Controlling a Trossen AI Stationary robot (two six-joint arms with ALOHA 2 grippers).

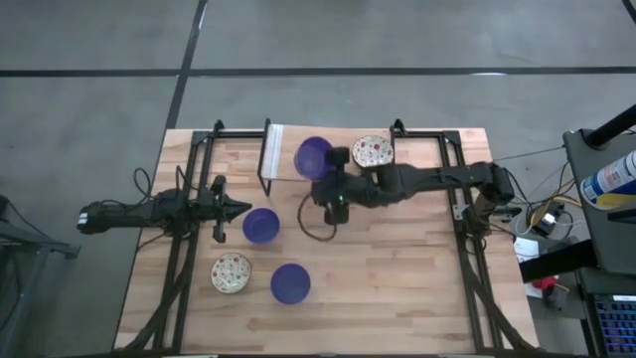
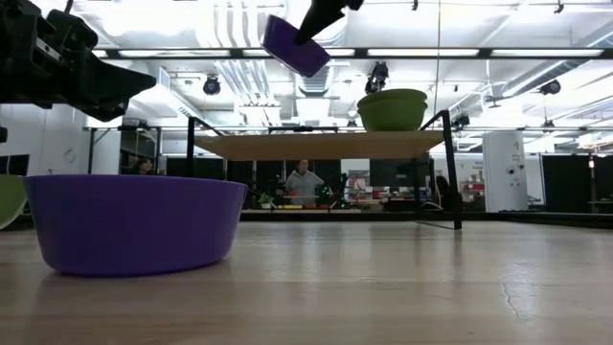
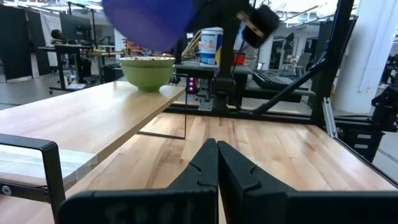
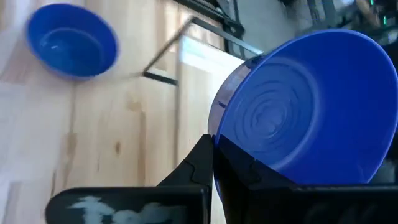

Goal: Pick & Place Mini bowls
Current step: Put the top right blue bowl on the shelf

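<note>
- The wooden table [image 1: 397,278] has the right gripper [image 1: 325,179] up over its far middle, clamped on the rim of a tilted blue bowl [image 1: 314,157].
- The left gripper [image 1: 238,208] sits closed and empty beside another blue bowl [image 1: 260,226].
- A third blue bowl [image 1: 290,283] and a speckled bowl [image 1: 231,272] are near-left, and another speckled bowl [image 1: 373,151] is far.

Grey concrete floor [image 1: 89,119] around the light wood table [image 1: 397,268], dark seams crossing. Ceiling strip lights [image 2: 412,53] and white ducts [image 2: 235,38] overhead. A person [image 2: 304,182] at far benches. Equipment cart [image 1: 601,199] at 3 o'clock.
</note>
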